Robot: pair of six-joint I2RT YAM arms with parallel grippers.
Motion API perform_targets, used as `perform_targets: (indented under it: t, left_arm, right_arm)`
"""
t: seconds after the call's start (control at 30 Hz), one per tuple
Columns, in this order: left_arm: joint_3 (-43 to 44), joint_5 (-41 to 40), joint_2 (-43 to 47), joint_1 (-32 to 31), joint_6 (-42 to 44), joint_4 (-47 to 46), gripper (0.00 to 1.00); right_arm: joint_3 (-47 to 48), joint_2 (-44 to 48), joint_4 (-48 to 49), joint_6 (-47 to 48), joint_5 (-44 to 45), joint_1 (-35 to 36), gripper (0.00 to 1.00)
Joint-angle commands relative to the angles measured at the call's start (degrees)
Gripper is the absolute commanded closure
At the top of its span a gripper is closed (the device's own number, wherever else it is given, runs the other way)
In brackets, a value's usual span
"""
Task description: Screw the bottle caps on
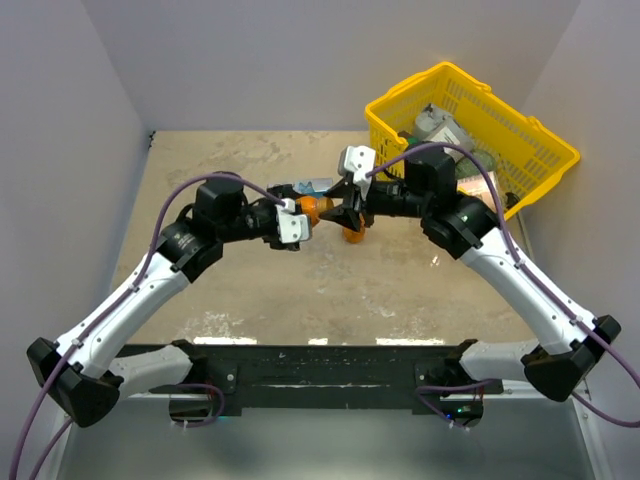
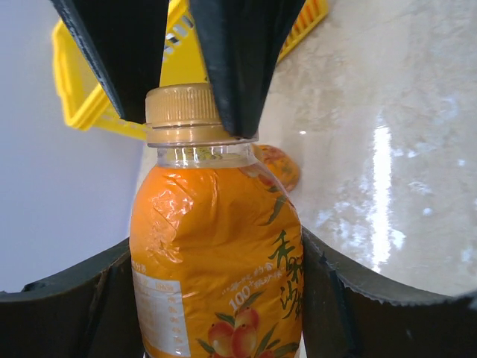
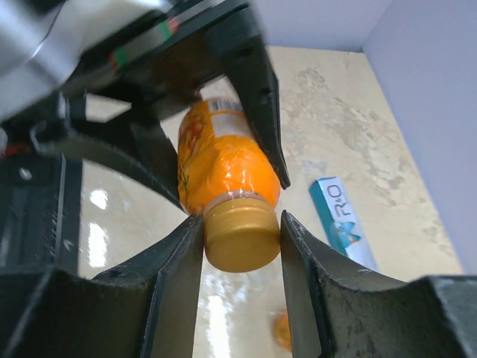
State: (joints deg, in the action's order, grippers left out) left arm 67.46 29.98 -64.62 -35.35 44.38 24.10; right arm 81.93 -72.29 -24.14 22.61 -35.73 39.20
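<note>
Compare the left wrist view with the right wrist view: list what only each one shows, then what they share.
Only the left wrist: the yellow basket in the background. Only the right wrist: the blue-and-white box on the table. Both: the orange bottle, held round its body by the left gripper, with the right gripper closed on its cap.

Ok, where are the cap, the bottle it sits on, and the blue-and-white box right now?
cap (image 3: 240,233): right wrist view, on its ribbed side.
bottle (image 2: 216,246): left wrist view, on the orange label at mid-body.
box (image 3: 343,221): right wrist view, on its printed top face.
</note>
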Motion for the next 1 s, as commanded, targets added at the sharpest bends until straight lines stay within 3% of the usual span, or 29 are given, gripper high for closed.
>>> perform_targets:
  t: [0.0,0.23,0.27,0.33,0.37,0.4,0.47,0.57,0.97]
  left_arm:
    - [-5.9,-13.8,2.9,-2.3,4.8,-21.4,1.00]
    - [-8.0,-18.1,4.1,-3.0,1.9,-27.8,1.00]
    - [-8.0,-18.3,4.3,-2.9,1.3,-27.8,1.00]
    - [-8.4,-19.3,4.6,-2.9,-0.9,-27.3,1.00]
    - [-8.7,-20.6,5.0,-2.9,-1.9,-27.0,1.00]
    - [-9.4,-21.2,5.3,-2.9,-3.0,-26.8,1.00]
    - [-10.4,-20.8,6.7,-2.7,-5.3,-25.9,1.00]
    - [-11.6,-18.2,8.0,-2.3,-7.8,-24.5,1.00]
    - [-8.3,-13.7,6.1,0.1,-16.8,-25.9,1.00]
  right_arm:
    - [0.6,-1.4,7.4,-19.7,-10.8,1.6,1.00]
    - [2.5,-4.6,6.7,-25.3,-12.8,0.6,1.00]
    - [2.5,-4.8,6.7,-25.9,-12.3,0.4,0.88]
    - [2.1,-4.2,9.4,-30.1,-9.6,-1.6,0.49]
    - [2.1,-3.9,10.9,-32.1,-9.4,-2.8,0.43]
    - [2.4,-4.3,12.1,-33.8,-9.7,-4.0,0.28]
    - [5.4,-5.4,11.1,-35.4,-9.6,-7.2,0.18]
    - [6.8,-6.4,10.7,-35.8,-10.2,-9.6,0.13]
    - [7.0,-9.4,17.7,-43.4,-11.9,-10.3,0.09]
